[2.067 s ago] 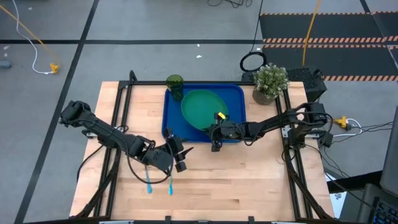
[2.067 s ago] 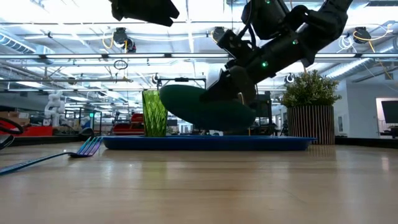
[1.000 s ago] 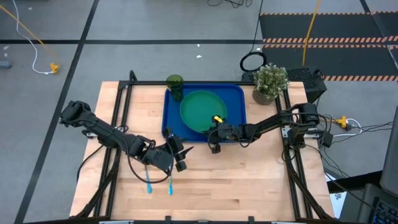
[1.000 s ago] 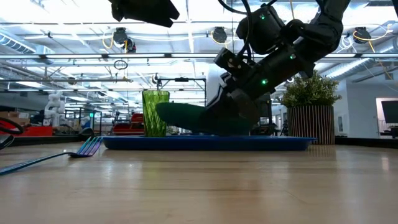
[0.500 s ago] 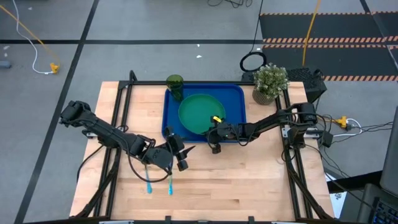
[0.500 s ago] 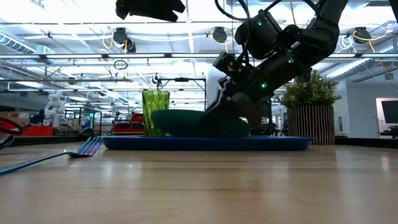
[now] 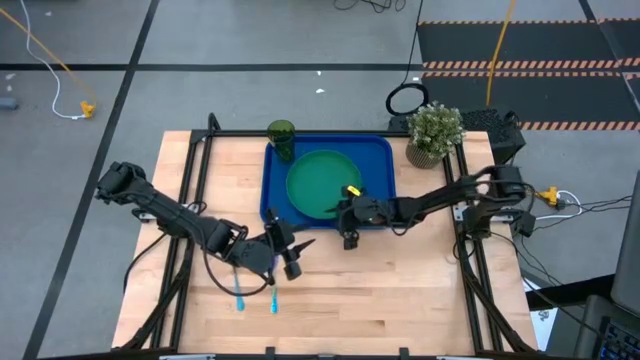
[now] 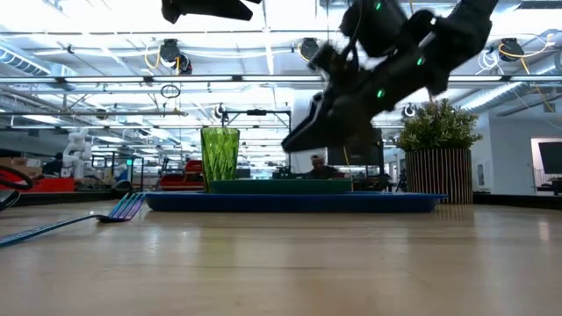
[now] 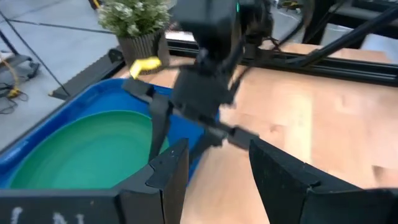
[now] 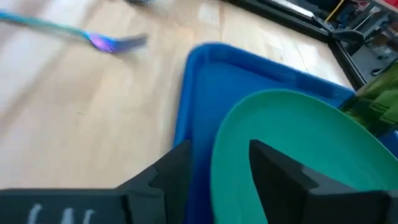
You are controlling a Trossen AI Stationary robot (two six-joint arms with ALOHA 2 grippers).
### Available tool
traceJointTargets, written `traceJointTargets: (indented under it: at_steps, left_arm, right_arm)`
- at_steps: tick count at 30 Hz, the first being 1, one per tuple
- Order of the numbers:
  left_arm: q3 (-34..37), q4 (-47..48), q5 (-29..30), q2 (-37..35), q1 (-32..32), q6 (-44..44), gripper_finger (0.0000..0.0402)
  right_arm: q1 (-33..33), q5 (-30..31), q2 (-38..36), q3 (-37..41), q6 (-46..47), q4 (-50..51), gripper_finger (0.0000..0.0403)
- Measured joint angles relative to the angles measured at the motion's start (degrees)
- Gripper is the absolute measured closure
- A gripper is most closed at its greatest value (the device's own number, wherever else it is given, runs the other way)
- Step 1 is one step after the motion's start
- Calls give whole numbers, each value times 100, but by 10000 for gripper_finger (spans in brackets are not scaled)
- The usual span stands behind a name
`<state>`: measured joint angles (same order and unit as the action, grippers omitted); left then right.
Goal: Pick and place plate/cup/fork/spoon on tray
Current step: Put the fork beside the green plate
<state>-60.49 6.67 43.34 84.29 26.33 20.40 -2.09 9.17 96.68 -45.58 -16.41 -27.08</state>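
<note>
The green plate (image 7: 325, 182) lies flat on the blue tray (image 7: 380, 150); it also shows in the low view (image 8: 281, 185) and the right wrist view (image 10: 298, 143). The dark-green cup (image 7: 281, 135) stands upright at the tray's far left corner. Two light-blue-handled utensils (image 7: 255, 297) lie on the table near the left arm; which is the fork and which the spoon, I cannot tell. My right gripper (image 7: 346, 230) is open and hovers above the plate's near rim (image 8: 299, 140). My left gripper (image 7: 288, 255) is open and empty, above the table by the tray's near left corner.
A potted plant (image 7: 435, 130) stands just past the tray's far right corner. Bare wooden tabletop (image 7: 400, 290) stretches along the near side. A black frame rail (image 7: 465, 250) runs down the table's right side.
My right gripper has lowered the tilted plate until it lies flat on the tray, moving it slightly toward the table's left. It has then let go and risen clear of the plate. My left gripper has stayed nearly still.
</note>
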Motion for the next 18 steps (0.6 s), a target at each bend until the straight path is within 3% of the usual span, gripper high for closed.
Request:
traceJointTargets:
  at_steps: [9, 18]
  left_arm:
    - [0, 211, -45, 0, 251, 797, 229]
    - [-6, 426, -540, 0, 606, 1974, 229]
  right_arm:
    - [-539, 28, -1292, 0, 1141, 1396, 230]
    - [-1291, 1653, -1984, 7, 2279, 2468, 229]
